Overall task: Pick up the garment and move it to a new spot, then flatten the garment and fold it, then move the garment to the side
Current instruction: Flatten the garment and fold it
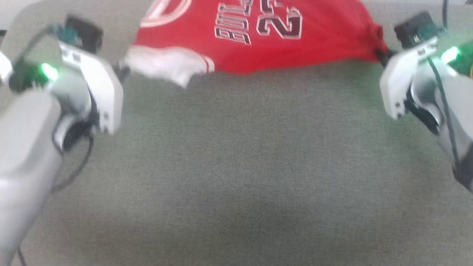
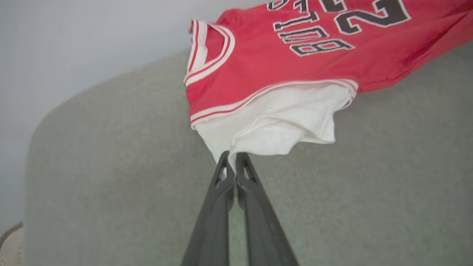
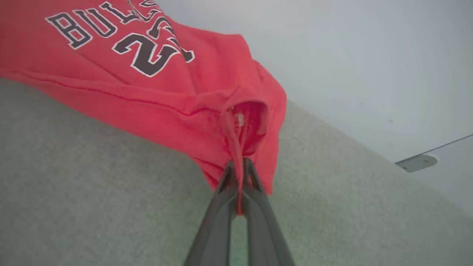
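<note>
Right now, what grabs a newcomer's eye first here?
The red shirt with black lettering, stretched across the top of the head view over the grey-green cloth surface. The left gripper is shut on its white sleeve, and the right gripper is shut on a bunched red corner at the opposite end.

Light is soft, even, fairly bright. In the wrist views the long dark fingers [image 2: 212, 221] look slightly soft; the red soft-fabric shirt [image 2: 295, 74] beyond their tips is sharper, faintly shadowing the grey-green woven cloth surface [image 2: 369, 184]. The head view is smeared throughout; small green lamps [image 1: 49, 71] behind the fingers flare.
</note>
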Motion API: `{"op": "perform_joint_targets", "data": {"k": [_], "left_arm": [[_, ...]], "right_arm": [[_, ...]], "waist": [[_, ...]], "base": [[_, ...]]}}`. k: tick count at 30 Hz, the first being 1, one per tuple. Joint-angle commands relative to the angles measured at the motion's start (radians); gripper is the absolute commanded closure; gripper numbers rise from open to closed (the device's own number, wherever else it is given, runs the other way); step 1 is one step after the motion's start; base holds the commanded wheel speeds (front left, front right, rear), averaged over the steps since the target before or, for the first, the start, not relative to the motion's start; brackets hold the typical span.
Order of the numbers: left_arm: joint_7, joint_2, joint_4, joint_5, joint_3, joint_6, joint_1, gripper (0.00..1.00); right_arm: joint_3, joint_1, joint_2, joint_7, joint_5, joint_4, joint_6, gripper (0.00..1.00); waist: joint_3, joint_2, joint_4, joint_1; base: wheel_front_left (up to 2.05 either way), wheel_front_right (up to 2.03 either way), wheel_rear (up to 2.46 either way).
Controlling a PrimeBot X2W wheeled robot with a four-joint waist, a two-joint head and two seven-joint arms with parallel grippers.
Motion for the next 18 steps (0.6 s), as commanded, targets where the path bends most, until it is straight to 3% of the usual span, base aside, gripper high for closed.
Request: {"op": "perform_joint_targets", "data": {"k": [1, 10, 11, 12, 18], "left_arm": [[0.032, 0.033, -0.082, -0.027, 0.005, 0.038, 0.087, 1.00], [0.118, 0.200, -0.534, -0.138, 0.034, 0.266, 0.491, 1.00], [0.123, 0.212, -0.582, -0.149, 0.037, 0.294, 0.533, 1.00], [0.123, 0.212, -0.582, -0.149, 0.037, 0.294, 0.533, 1.00], [0.138, 0.290, -0.781, -0.199, 0.056, 0.442, 0.736, 1.00]], "right_arm": [[0.042, 0.059, -0.051, 0.030, 0.071, -0.079, -0.002, 1.00], [0.153, 0.272, -0.290, 0.130, 0.302, -0.385, -0.002, 1.00], [0.158, 0.293, -0.307, 0.133, 0.317, -0.406, -0.002, 1.00], [0.158, 0.293, -0.307, 0.133, 0.317, -0.406, -0.002, 1.00], [0.183, 0.413, -0.385, 0.194, 0.388, -0.516, -0.002, 1.00]], "waist": [[-0.025, 0.0000, 0.004, -0.0001], [-0.071, 0.0000, 0.008, -0.0001], [-0.075, 0.0000, 0.009, -0.0001], [-0.075, 0.0000, 0.009, -0.0001], [-0.092, 0.0000, 0.007, -0.0001]], "base": [[0.00, 0.00, 0.00], [0.00, 0.00, 0.00], [0.00, 0.00, 0.00], [0.00, 0.00, 0.00], [0.00, 0.00, 0.00]]}}
